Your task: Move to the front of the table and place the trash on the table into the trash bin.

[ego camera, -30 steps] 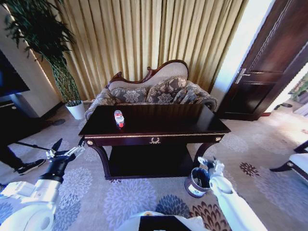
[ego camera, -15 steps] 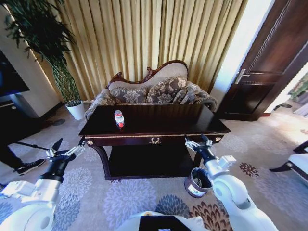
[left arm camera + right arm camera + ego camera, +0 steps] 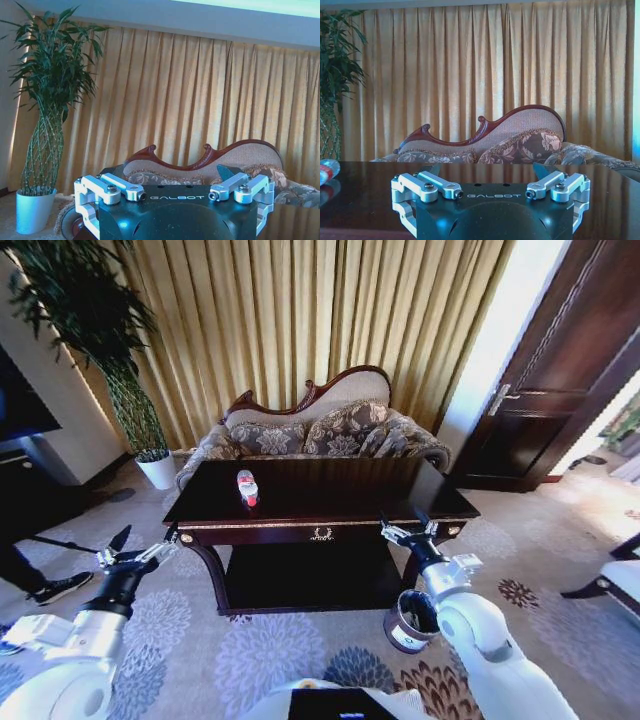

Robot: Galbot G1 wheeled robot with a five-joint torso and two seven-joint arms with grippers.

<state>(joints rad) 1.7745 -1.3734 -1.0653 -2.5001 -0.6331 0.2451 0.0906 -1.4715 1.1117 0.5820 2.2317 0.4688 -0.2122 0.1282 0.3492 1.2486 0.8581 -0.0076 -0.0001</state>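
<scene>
Table point(image 3: 330, 502): dark, glossy, in front of the sofa point(image 3: 330, 425).
Bottle point(image 3: 246, 487): lying on the tabletop near the left end, midway between front and back edges; long axis running front to back, clear base toward the sofa, red cap toward the front edge.
Bin point(image 3: 410, 618): on the carpet by the table's front right leg, upright.
Right gripper point(image 3: 405, 531): raised at the front edge, right of the emblem, fingers spread, empty.
Left gripper point(image 3: 136, 554): raised, off the table's left front corner, open, empty.

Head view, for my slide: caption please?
Right claw open at table front edge; bottle waits, bin below.
</scene>
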